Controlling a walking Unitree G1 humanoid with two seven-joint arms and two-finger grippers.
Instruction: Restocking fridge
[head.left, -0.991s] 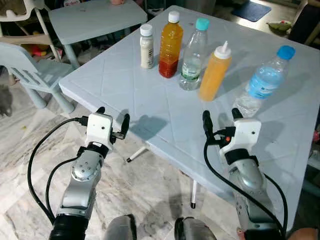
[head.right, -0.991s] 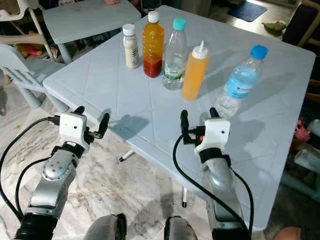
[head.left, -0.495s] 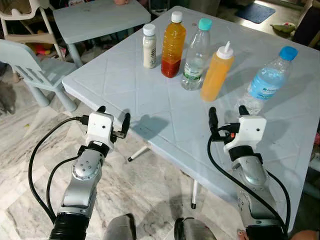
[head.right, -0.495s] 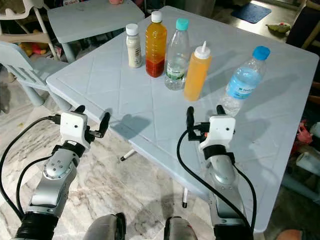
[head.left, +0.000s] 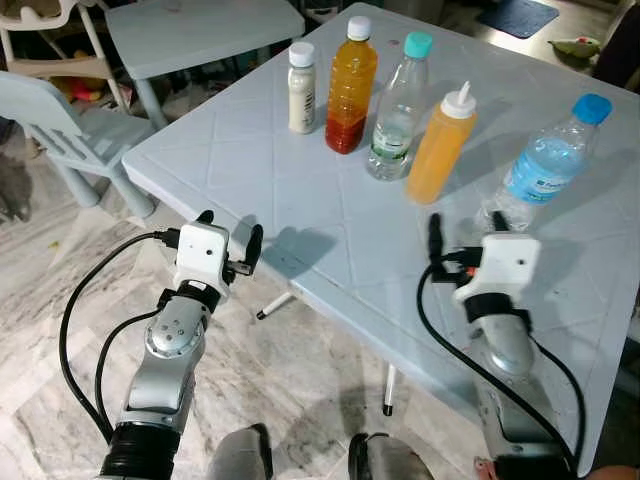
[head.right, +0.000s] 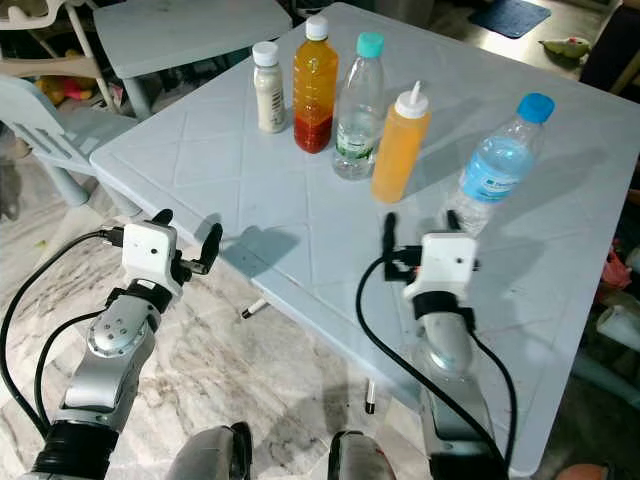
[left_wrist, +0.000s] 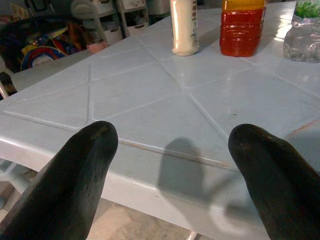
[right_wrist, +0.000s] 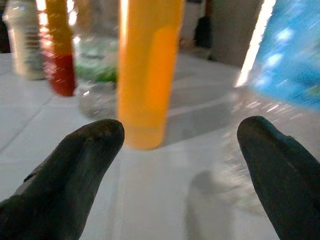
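Note:
Five bottles stand in a row on the pale blue table (head.left: 270, 170): a small white bottle (head.left: 301, 88), an orange juice bottle (head.left: 351, 85), a clear bottle with a teal cap (head.left: 397, 110), an orange squeeze bottle (head.left: 438, 145) and a blue-capped water bottle (head.left: 545, 165). My right gripper (head.left: 466, 224) is open above the table, its fingers pointing between the squeeze bottle (right_wrist: 145, 70) and the water bottle (right_wrist: 295, 55), touching neither. My left gripper (head.left: 229, 230) is open at the table's near corner edge (left_wrist: 165, 165), holding nothing.
A smaller pale table (head.left: 200, 25) and a plastic chair (head.left: 65, 115) stand at the back left. Marble floor (head.left: 300, 370) lies below the table's near corner. The table leg (head.left: 387, 385) stands just ahead of my feet.
My right gripper has moved to the right over the table, closer to the water bottle. The left arm has stayed put. The view has shifted slightly.

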